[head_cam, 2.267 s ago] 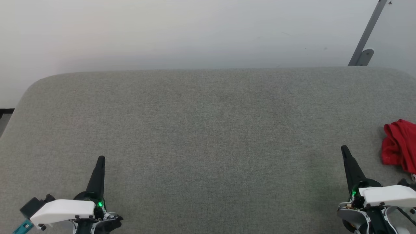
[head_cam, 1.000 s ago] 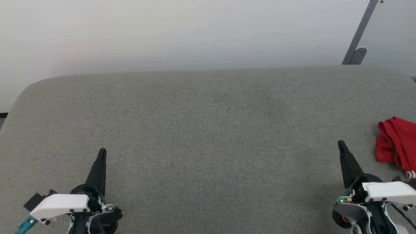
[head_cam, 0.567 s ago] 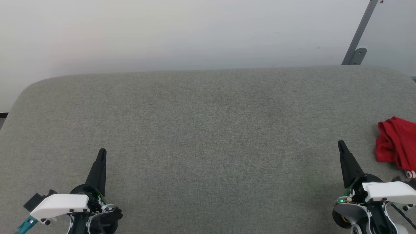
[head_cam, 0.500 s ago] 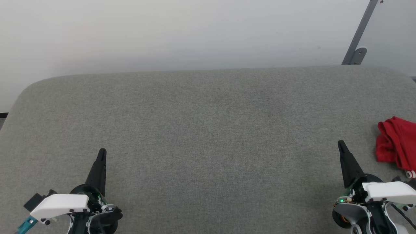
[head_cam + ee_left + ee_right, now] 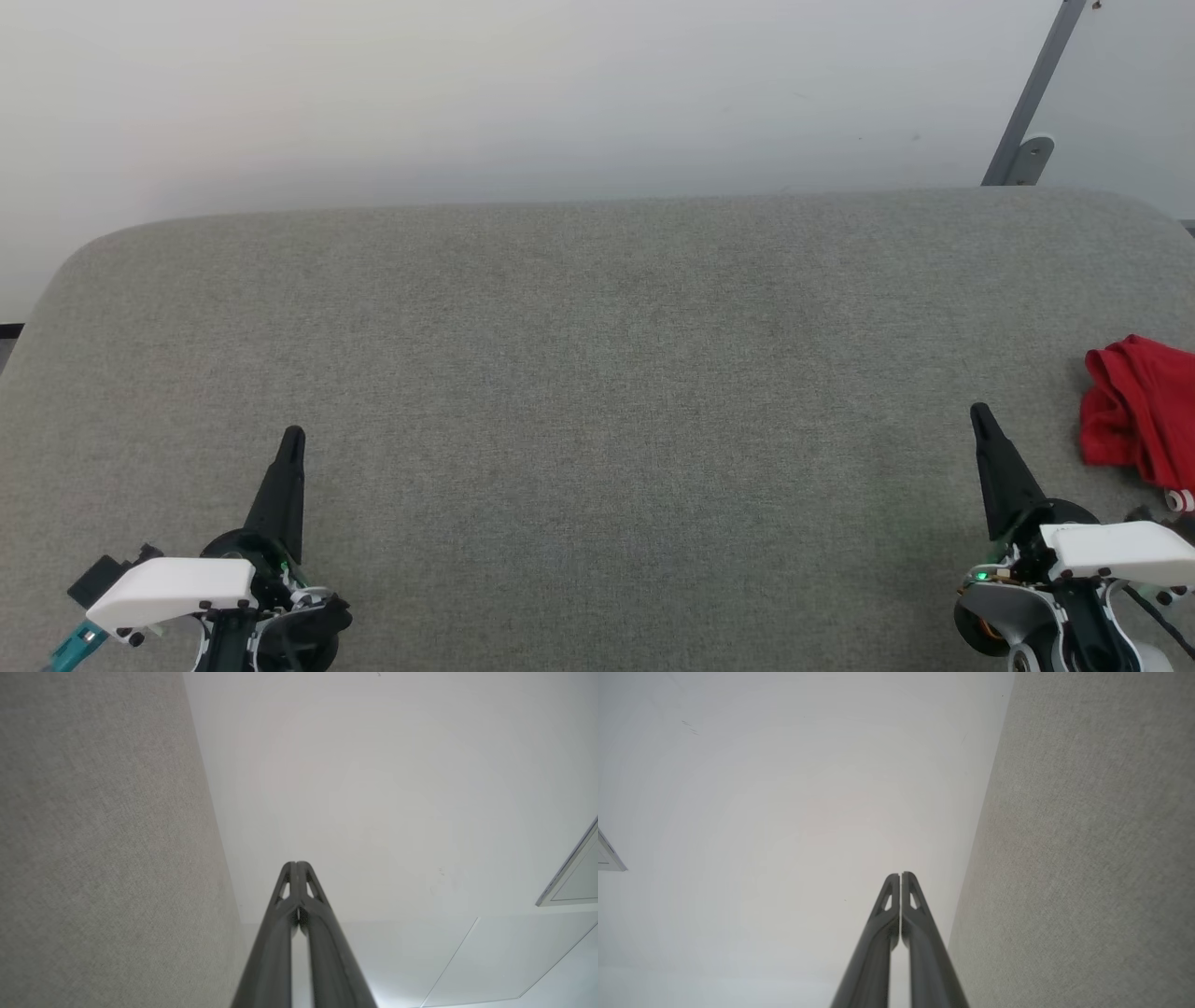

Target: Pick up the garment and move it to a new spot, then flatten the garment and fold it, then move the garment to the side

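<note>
The garment [image 5: 1139, 411], a crumpled bright red cloth with a bit of red-and-white trim at its lower edge, lies at the far right of the grey padded surface [image 5: 597, 392], cut off by the picture's edge. My right gripper [image 5: 980, 413] stands shut and empty at the lower right, a short way left of the garment and not touching it. At the lower left my left gripper [image 5: 293, 435] is also shut with nothing in it. Both wrist views show the fingers pressed together, left gripper [image 5: 296, 863] and right gripper [image 5: 900, 874], pointing at a white wall.
A white wall [image 5: 560, 93] rises behind the grey surface's rounded far edge. A grey metal bracket [image 5: 1027, 112] leans at the back right. The wide middle of the padded surface lies bare between the two grippers.
Early on the head camera shifted a little, sliding the whole scene left and up. Over the last second nothing has moved.
</note>
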Controlling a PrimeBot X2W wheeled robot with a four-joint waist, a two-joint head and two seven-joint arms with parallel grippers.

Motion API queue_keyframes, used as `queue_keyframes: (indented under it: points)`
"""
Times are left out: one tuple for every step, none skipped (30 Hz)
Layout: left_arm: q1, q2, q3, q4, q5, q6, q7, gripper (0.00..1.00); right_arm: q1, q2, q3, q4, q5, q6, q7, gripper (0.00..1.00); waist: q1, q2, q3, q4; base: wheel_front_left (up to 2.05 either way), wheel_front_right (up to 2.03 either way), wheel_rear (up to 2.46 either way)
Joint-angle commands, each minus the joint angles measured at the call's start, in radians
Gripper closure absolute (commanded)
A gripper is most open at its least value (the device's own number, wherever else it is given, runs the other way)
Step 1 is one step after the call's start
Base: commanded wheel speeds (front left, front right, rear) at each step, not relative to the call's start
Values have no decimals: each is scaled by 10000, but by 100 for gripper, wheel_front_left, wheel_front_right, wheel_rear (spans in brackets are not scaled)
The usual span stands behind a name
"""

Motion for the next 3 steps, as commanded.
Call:
queue_keyframes:
  points:
    - [-120,-24,36,-7,6,-28,54,100,-46,16,-5,13,37,0,22,100,0,-1,0,0,0,0,0]
    - [-120,-24,38,-7,8,-28,56,100,-46,16,-2,13,37,0,22,100,0,-1,0,0,0,0,0]
    - [-120,-26,40,-6,9,-28,57,100,-45,16,-2,11,38,0,21,100,0,-1,0,0,0,0,0]
